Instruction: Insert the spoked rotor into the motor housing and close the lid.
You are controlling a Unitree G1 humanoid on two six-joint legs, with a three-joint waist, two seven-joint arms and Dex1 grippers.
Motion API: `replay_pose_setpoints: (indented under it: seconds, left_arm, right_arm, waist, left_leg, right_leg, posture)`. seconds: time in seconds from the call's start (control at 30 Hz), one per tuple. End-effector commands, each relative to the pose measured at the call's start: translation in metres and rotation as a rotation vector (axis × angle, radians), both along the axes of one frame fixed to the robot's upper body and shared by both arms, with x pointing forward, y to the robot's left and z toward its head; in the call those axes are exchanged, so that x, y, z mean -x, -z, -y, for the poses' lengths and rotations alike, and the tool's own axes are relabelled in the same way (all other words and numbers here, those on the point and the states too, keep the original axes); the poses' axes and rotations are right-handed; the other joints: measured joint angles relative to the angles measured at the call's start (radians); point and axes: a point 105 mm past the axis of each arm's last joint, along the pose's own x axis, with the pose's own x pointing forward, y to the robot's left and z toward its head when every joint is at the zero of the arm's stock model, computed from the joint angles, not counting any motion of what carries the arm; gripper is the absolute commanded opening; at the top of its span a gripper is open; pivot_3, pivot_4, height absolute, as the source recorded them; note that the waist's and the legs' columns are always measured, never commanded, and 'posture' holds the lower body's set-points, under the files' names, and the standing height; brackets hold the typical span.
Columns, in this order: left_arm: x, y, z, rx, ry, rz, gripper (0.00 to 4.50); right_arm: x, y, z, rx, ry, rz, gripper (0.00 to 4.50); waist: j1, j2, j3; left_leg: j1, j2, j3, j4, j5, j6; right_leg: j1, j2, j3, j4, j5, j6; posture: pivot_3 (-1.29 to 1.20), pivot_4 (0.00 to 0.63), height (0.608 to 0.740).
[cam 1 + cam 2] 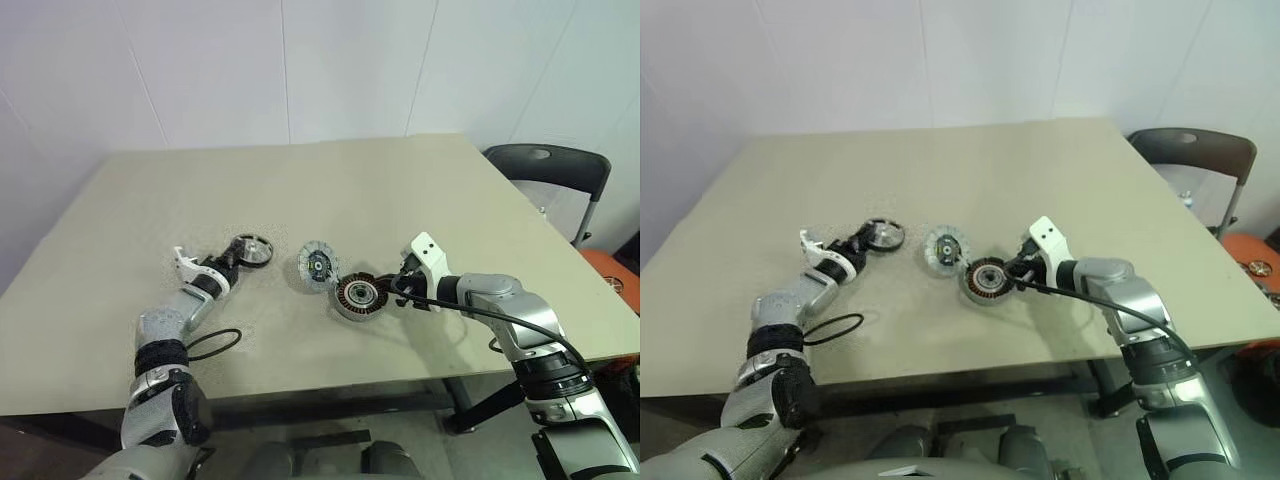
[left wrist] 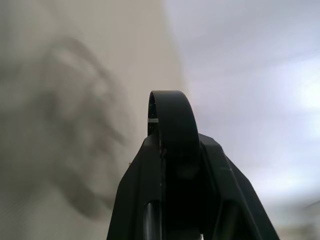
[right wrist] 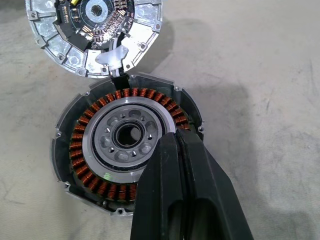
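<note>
Rotor [image 1: 250, 250], the small spoked wheel, is held roughly flat at the tip of the left tool [image 1: 234, 259], and the two black fingers appear to pinch its rim. How much of the wheel still touches the desk [image 1: 300, 180] is hard to make out from the head views. The left wrist view shows a dark curved rim [image 2: 167, 120] clamped between the fingers, with a blurred shadow on the desk surface behind it.

Near the middle of the desk lies the housing [image 1: 358, 295], open, with its copper windings [image 3: 95, 185] circling a silvery metal hub. The lid [image 1: 317, 266] is swung back and tilted up, joined to the housing at one edge. The right tool [image 1: 397, 288] rests at the housing's rim on the side away from the lid. The right wrist view shows its fingers [image 3: 172, 165] pressed together over the windings, hiding part of the ring. A black cable [image 1: 210, 343] loops on the desk beside the left forearm.
</note>
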Motion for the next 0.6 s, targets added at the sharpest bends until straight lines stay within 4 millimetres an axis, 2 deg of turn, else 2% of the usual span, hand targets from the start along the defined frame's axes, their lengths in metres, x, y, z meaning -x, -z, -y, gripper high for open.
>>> replay_pose_setpoints:
  seconds: [0.03,0.1,0.13,0.23,0.33,0.43,0.53,0.6]
  left_arm:
    - [0.002,-0.047,-0.003,0.131,0.003,0.213,0.52]
    - [0.007,-0.075,0.009,0.192,0.071,0.332,0.52]
    - [0.009,-0.083,0.015,0.202,0.098,0.36,0.52]
    - [0.016,-0.113,0.055,0.214,0.261,0.462,0.52]
    - [0.02,-0.128,0.091,0.224,0.385,0.501,0.52]
    - [0.023,-0.128,0.13,0.243,0.498,0.474,0.52]
    - [0.028,-0.105,0.17,0.207,0.611,0.369,0.52]
    - [0.032,-0.087,0.187,0.178,0.657,0.296,0.52]
  right_arm:
    - [0.007,-0.014,0.003,-0.014,-0.04,0.026,0.0]
    - [0.015,-0.013,0.007,-0.017,-0.067,0.0,0.0]
    - [0.018,-0.013,0.008,-0.017,-0.074,-0.007,0.0]
    - [0.031,-0.007,0.015,-0.008,-0.104,-0.057,0.0]
    - [0.035,-0.005,0.022,0.003,-0.092,-0.068,0.0]
    - [0.035,-0.005,0.03,0.015,-0.063,-0.069,0.0]
    - [0.035,-0.005,0.034,0.024,-0.047,-0.067,0.0]
    - [0.035,-0.005,0.035,0.028,-0.041,-0.066,0.0]
  waist:
    - [0.004,-0.001,0.001]
    - [0.011,-0.002,0.001]
    - [0.011,-0.003,0.002]
    - [0.01,-0.003,0.002]
    - [0.01,-0.003,0.002]
    - [0.009,-0.003,0.002]
    - [0.006,-0.003,0.002]
    - [0.006,-0.003,0.002]
  left_leg:
    - [0.0,0.0,0.0,0.0,0.0,0.0]
    - [-0.003,0.0,0.0,0.0,0.0,0.0]
    - [-0.005,0.0,0.0,0.001,0.0,0.0]
    - [-0.009,-0.001,0.0,0.004,0.0,0.0]
    - [-0.009,-0.002,0.0,0.005,0.0,0.0]
    - [-0.008,-0.002,0.0,0.005,0.0,0.0]
    - [-0.008,-0.001,0.001,0.004,0.0,0.0]
    - [-0.008,-0.001,0.001,0.004,0.0,0.001]
  right_leg:
    - [0.0,0.0,0.0,0.0,0.0,0.0]
    - [-0.001,0.0,-0.001,-0.001,0.0,0.0]
    - [-0.002,0.0,-0.003,-0.002,0.0,0.0]
    - [-0.003,-0.001,-0.003,-0.002,0.0,0.0]
    - [-0.002,-0.001,-0.004,-0.003,0.0,0.0]
    - [-0.001,-0.001,-0.004,-0.003,-0.001,0.001]
    - [-0.002,-0.001,-0.003,-0.003,-0.001,0.001]
    - [-0.002,0.0,-0.003,-0.003,0.0,0.0]
  posture:
    - [0.0,0.0,0.74]
    - [0.0,0.0,0.74]
    - [0.0,0.0,0.74]
    - [0.0,0.0,0.74]
    - [0.0,0.0,0.74]
    - [0.0,0.0,0.74]
    - [0.0,0.0,0.74]
    - [0.0,0.0,0.74]
